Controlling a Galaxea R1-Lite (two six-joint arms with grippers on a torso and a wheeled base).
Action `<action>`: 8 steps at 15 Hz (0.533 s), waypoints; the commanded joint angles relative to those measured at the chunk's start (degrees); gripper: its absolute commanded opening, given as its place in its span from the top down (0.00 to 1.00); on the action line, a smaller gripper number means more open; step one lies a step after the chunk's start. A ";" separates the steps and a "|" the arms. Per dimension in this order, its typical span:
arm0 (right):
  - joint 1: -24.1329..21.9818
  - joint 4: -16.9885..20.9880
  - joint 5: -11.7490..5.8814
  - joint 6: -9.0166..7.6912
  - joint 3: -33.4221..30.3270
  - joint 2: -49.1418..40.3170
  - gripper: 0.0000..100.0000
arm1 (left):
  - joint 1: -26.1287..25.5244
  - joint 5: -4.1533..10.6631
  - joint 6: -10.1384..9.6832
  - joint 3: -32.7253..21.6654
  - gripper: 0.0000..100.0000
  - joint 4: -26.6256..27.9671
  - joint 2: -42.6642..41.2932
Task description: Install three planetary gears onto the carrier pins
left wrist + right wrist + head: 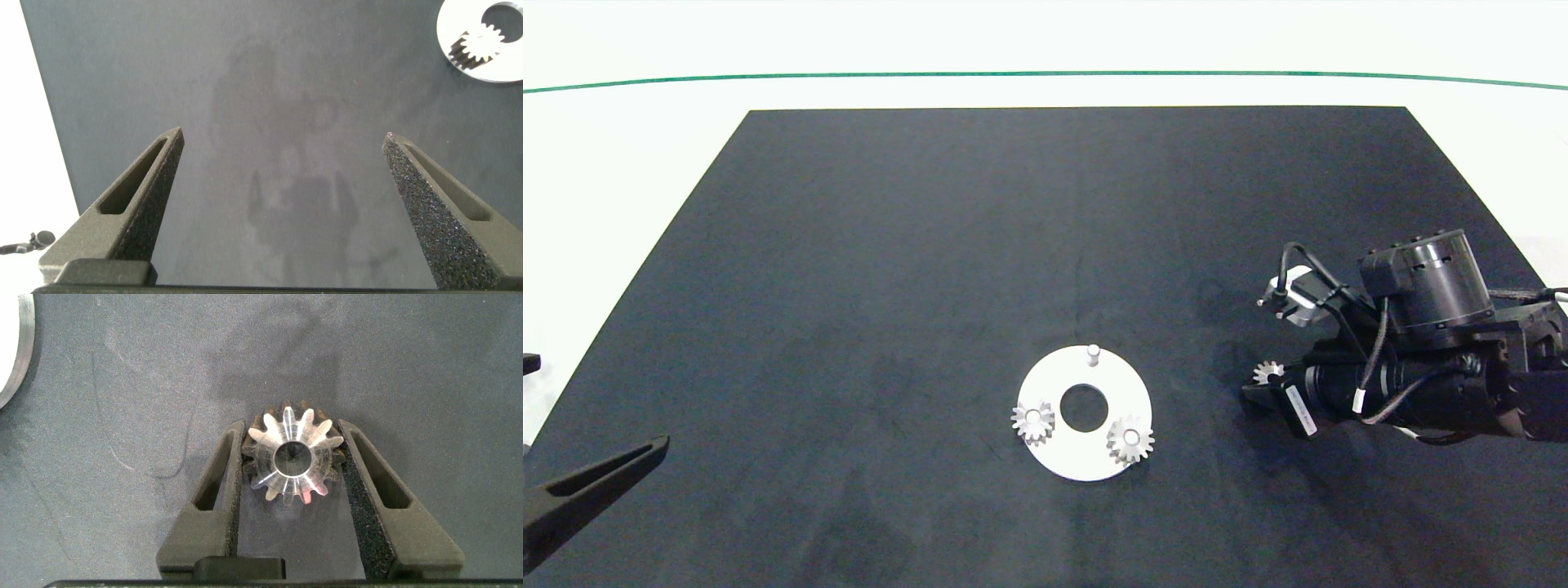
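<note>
Right gripper is clamping the third small silver spur gear, the bare white carrier pin standing at the disc's far side; left gripper is idling, fingers apart.

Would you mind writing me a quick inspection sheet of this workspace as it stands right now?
Surface: black mat on a white table; a green line crosses the table's far side.
Job's things: white disc with two gears seated, one on the left pin, one on the right pin; the far pin is bare. The third gear sits between the right hand's fingers.
Clutter: a small black object on the white table, left of the mat.
Hands: right hand low over the mat to the disc's right, shut on the third gear; left hand open, holding nothing, at the mat's near left corner.
Cables: black cables on the right arm only.
Surroundings: nothing seen.
</note>
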 commanded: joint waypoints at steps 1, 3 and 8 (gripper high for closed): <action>0.05 -0.01 -0.05 -0.08 0.00 0.18 0.66 | -0.06 0.14 0.04 -0.18 0.00 0.13 -0.05; -0.04 -0.01 -0.05 -0.08 0.00 0.09 0.70 | -0.06 0.14 0.13 -0.18 0.00 0.13 -0.05; -0.04 0.08 -0.22 -0.43 0.09 0.18 0.81 | 0.03 0.14 0.04 -0.18 0.00 0.13 -0.05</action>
